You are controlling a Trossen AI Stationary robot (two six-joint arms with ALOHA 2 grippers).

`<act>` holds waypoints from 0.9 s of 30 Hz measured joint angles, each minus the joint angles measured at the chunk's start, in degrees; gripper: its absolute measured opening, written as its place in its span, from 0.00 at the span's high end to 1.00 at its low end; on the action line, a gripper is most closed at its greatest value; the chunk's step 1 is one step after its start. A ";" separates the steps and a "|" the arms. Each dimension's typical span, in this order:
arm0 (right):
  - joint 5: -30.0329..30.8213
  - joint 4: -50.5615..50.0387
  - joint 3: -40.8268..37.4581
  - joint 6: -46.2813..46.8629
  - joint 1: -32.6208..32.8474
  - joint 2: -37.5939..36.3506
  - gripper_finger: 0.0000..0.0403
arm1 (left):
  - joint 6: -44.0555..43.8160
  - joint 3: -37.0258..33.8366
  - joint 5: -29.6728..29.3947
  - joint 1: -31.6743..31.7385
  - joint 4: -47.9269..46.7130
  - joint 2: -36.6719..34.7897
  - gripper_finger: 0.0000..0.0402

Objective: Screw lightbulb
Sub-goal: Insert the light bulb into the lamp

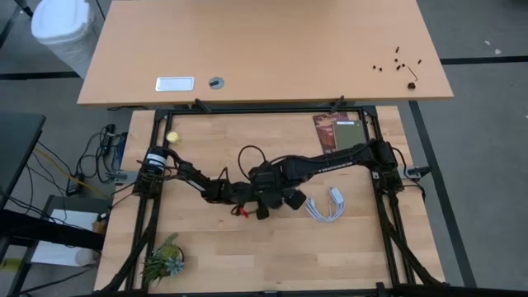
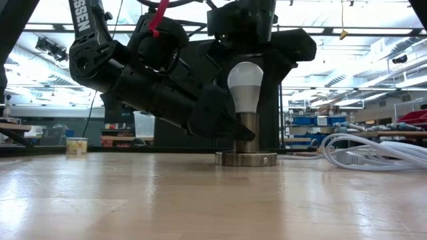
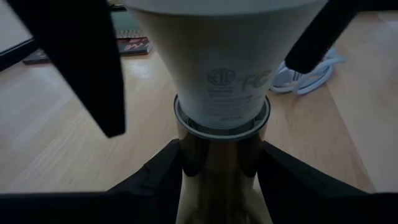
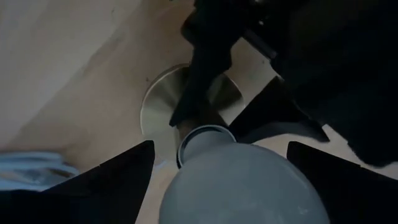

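The white lightbulb (image 2: 245, 83) stands upright with its base in a brass socket tube (image 2: 248, 133). The tube rises from a round metal disc (image 2: 245, 159) that rests flat on the table. My left gripper (image 2: 227, 130) reaches in low from the table's left and is shut on the tube; it also shows in the high view (image 1: 252, 198). My right gripper (image 4: 221, 146) comes down from above and is open around the bulb (image 4: 242, 186); it also shows in the high view (image 1: 276, 191). The bulb's screw base is hidden inside the tube. My left gripper pinches the socket tube (image 3: 186, 155) between its two fingers (image 3: 155, 180), just below the tube's rim. The fingers come in nearly level from the table's left. The tube stands upright and its disc stays on the table. My right gripper is open, with the bulb's wide upper body (image 3: 143, 25) between its two fingers (image 3: 81, 62), one on each side. The fingers point down from above, along the bulb. The bulb stands upright in the socket.
A white plug with coiled cord (image 1: 326, 205) lies just right of the socket and shows in the low view (image 2: 367, 150). A small plant (image 1: 162, 260) stands at the near left. A dark booklet (image 1: 336, 132) lies at the far right, and a yellow object (image 1: 173, 138) at the far left.
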 joint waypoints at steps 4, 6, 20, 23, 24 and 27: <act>1.16 0.00 0.00 -3.34 0.18 0.00 0.07 | 1.26 0.00 0.02 0.00 -0.02 0.00 0.54; 1.16 0.01 0.00 -4.29 0.18 0.00 0.07 | 1.34 0.00 0.04 -0.02 -0.05 0.00 0.54; 0.83 0.04 0.00 1.98 -0.02 -0.02 0.31 | 1.23 0.00 0.02 -0.02 -0.16 0.00 0.54; 0.81 0.04 0.00 5.16 -0.04 -0.02 0.37 | 1.22 0.00 0.02 -0.02 -0.17 0.00 0.54; 0.81 0.04 0.00 6.78 -0.04 -0.02 0.36 | 1.21 0.00 0.01 -0.02 -0.17 0.00 0.54; 0.81 0.00 0.00 12.56 -0.06 -0.02 0.37 | 1.06 0.00 0.00 -0.02 -0.20 0.00 0.54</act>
